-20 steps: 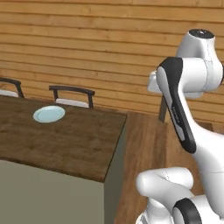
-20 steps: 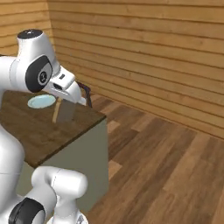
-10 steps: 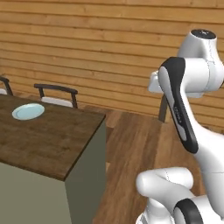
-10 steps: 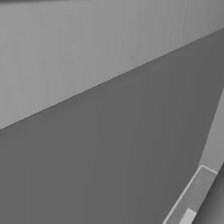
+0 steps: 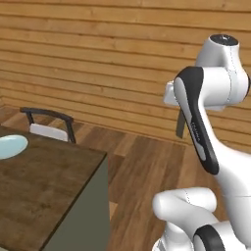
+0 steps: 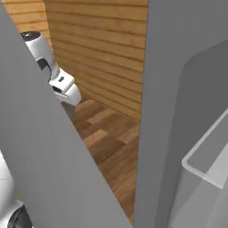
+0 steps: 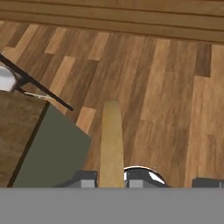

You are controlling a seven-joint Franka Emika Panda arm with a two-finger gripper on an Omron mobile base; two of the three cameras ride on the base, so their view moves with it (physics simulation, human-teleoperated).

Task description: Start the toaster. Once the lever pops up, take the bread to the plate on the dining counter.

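Bread [image 7: 111,144] edge-on between closed jaws, arm raised beside dining counter [image 5: 44,186].

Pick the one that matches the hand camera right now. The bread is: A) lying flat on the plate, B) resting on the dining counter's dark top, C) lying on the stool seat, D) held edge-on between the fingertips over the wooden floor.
D: in the hand view the bread rises edge-on from between the fingertips, with floor planks behind it and the dining counter off to one side.
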